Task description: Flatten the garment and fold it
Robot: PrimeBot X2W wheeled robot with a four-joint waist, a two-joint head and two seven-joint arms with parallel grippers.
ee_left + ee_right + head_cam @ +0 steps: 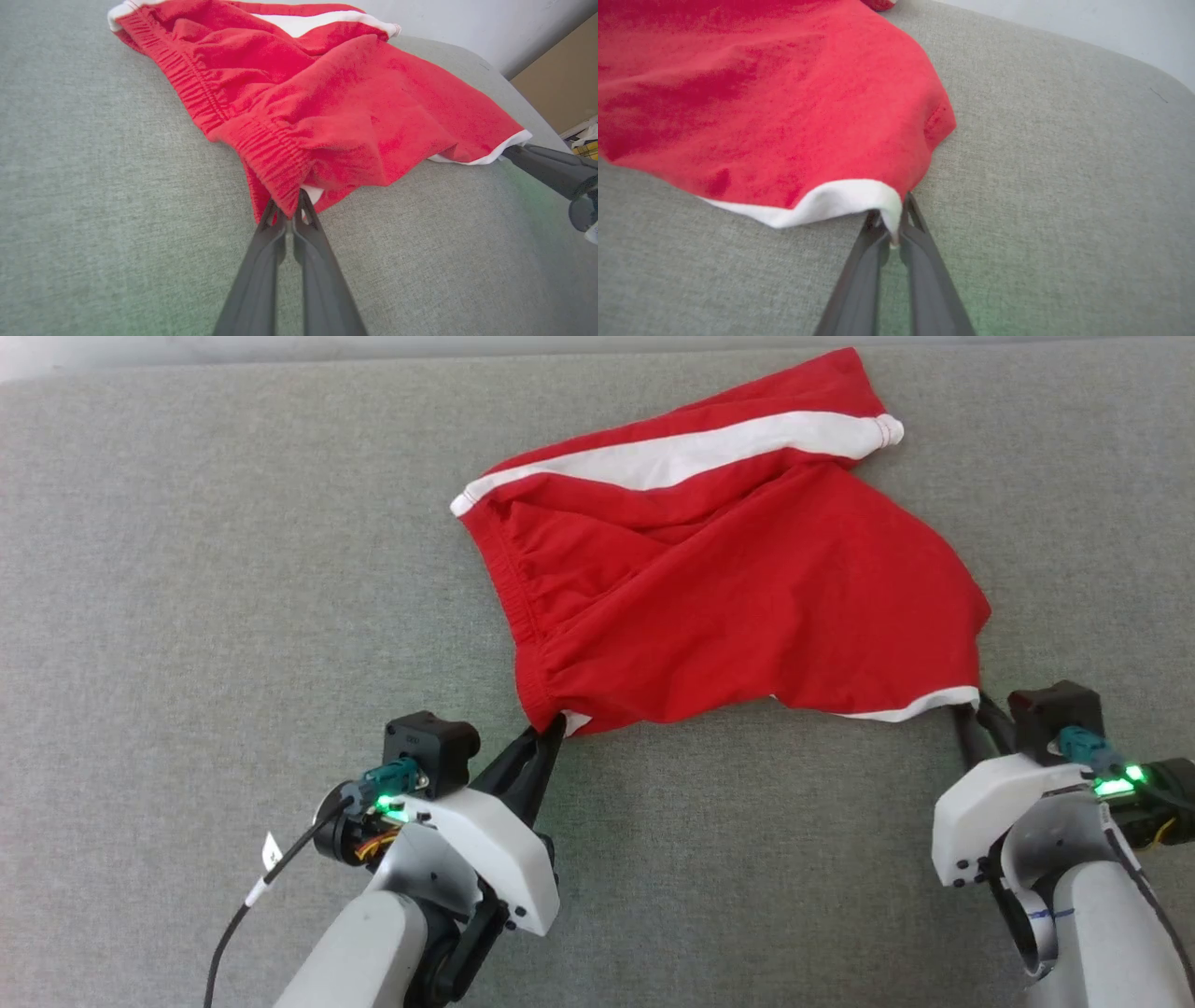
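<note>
The red shorts (728, 579) lie spread and wrinkled on the grey fabric surface (187, 569), one white side stripe (691, 453) running along the far edge. My left gripper (553, 726) is shut on the near end of the gathered waistband (275, 163), pinching red cloth at the fingertips (290, 211). My right gripper (966, 709) is closing on the corner of the white hem trim (831, 200), with the white edge between its tips (894, 224). The printed leg is hidden. In the left wrist view the right gripper's fingers (546, 170) touch the hem corner.
The grey padded surface (1064, 163) extends widely to the left and in front of the shorts. A pale wall (467, 23) and a brown cardboard box (560, 79) stand beyond its far edge.
</note>
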